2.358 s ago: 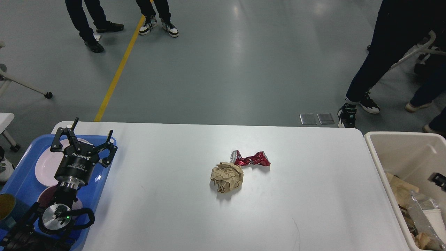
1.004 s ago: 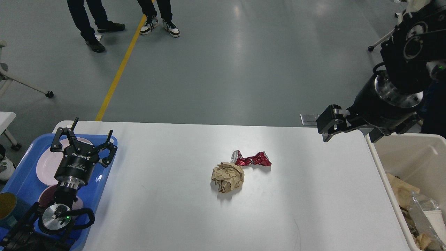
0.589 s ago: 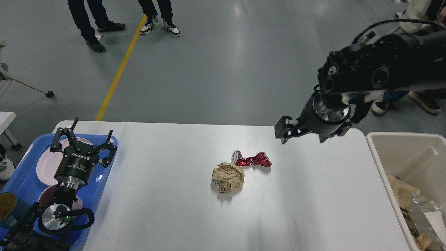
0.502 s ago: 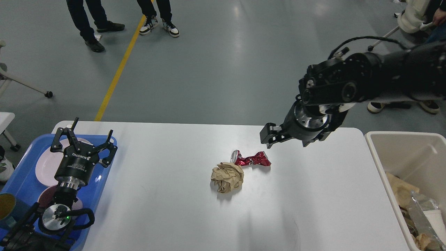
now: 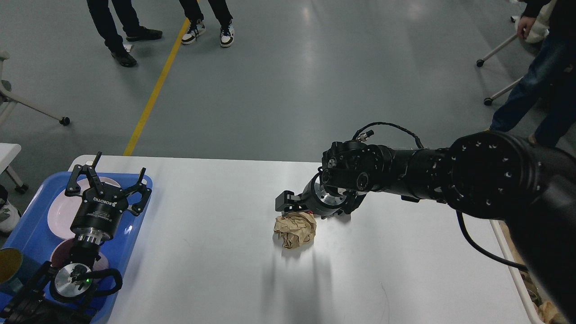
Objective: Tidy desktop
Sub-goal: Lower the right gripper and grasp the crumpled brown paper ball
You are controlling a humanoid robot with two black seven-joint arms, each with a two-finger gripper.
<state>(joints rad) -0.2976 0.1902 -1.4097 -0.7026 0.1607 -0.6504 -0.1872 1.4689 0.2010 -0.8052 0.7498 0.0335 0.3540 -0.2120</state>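
The desktop [image 5: 202, 252] is a wide white tabletop. A crumpled brown paper ball [image 5: 294, 229] lies near its middle. My right arm reaches in from the right, and its gripper [image 5: 290, 204] hangs low just behind the paper ball. It is dark and seen at an angle, so its fingers cannot be told apart. The crushed red can behind the ball is covered by that gripper. My left gripper [image 5: 112, 173] is open and holds nothing, above the blue tray at the left end.
The blue tray [image 5: 27, 225] holds pink plates [image 5: 60, 213] and a dark cup [image 5: 9, 265]. My right arm hides most of the beige bin [image 5: 540, 310] of trash at the right edge. People's legs and chair wheels stand on the grey floor beyond the table.
My right arm came in from the right, swept left and down across the table, and now sits over the red can beside the paper ball. The left arm has not moved.
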